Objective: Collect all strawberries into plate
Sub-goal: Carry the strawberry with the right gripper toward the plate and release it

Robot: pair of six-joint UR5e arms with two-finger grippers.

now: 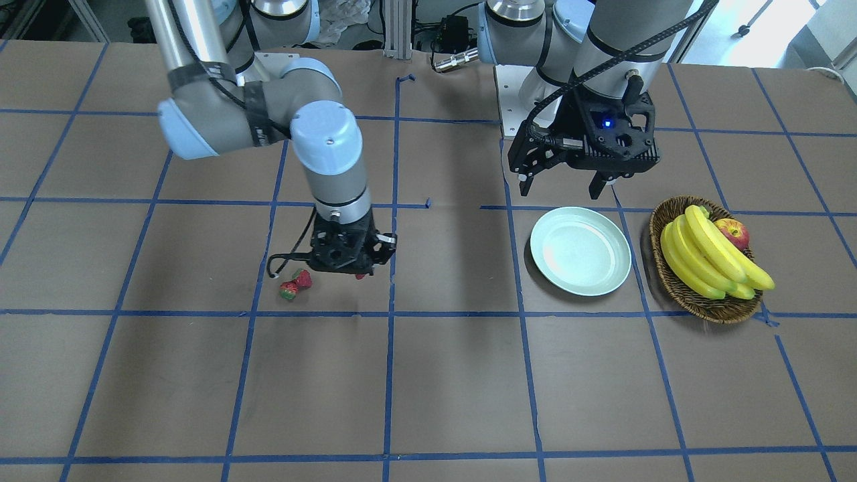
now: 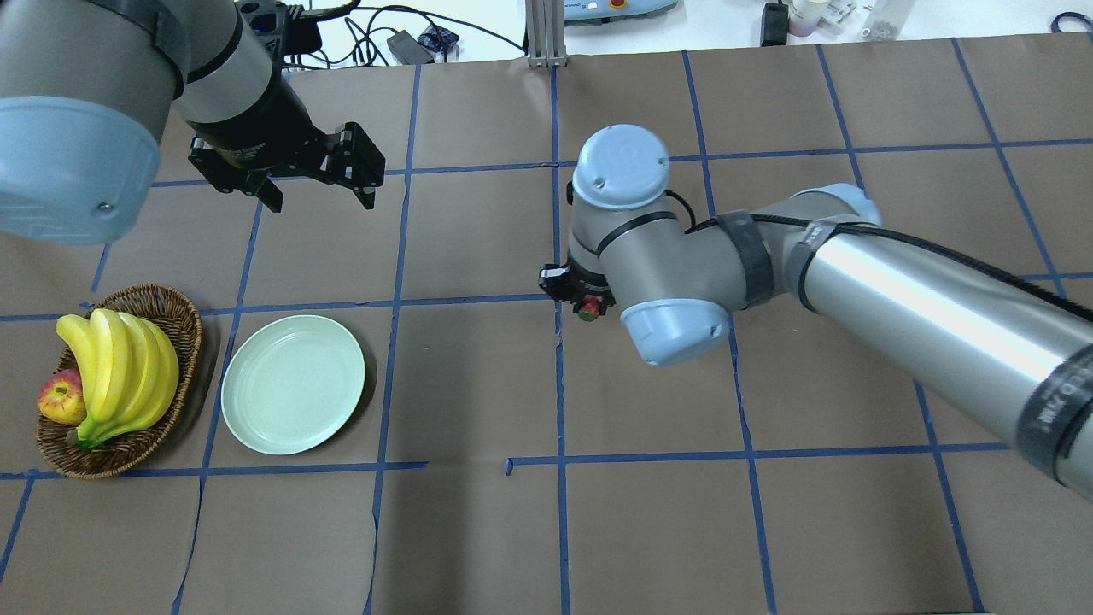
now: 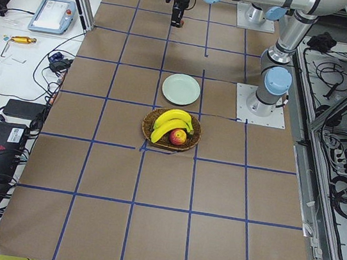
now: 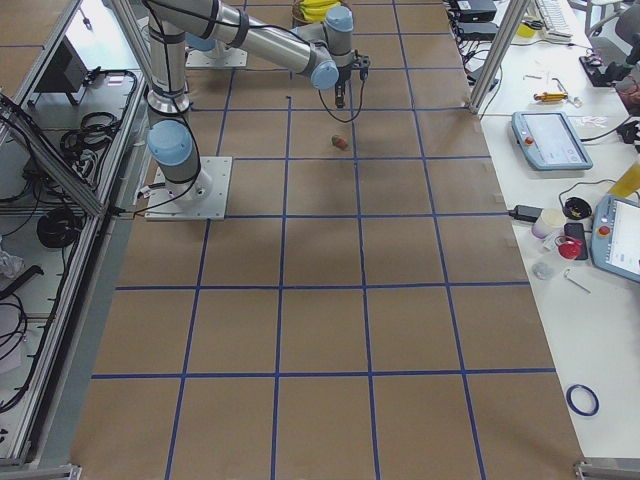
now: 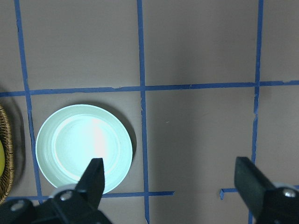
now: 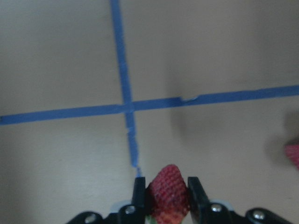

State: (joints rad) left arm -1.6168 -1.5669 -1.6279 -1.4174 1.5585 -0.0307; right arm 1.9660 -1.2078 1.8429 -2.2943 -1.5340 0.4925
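**Stage of the task: early.** The right pincer (image 1: 356, 271) is clenched on one small red strawberry with a green cap (image 6: 169, 193), held low over the brown paper-covered worktop (image 1: 455, 388). Two further red strawberries (image 1: 301, 280) lie side by side, seemingly touching, on the worktop just beside that pincer. The round, shallow, pale mint-green plate (image 1: 580, 251) is bare, so none of the three fruits has been delivered. By judgement, one carry is in hand and two pickups are left. The left pincer (image 2: 322, 202) hangs released, its fingers wide apart and gripping nothing, above the worktop on the strawberries' side of the plate.

**Room for moving.** The stretch between the right pincer and the plate carries only blue tape lines. The brown wicker basket (image 1: 720, 313), holding yellow bananas and a red-yellow apple, stands just beside the plate on the side away from the strawberries, not touching its rim. The idle left pincer near the plate is the likeliest source of crowding. The worktop edges lie well apart from all of these.
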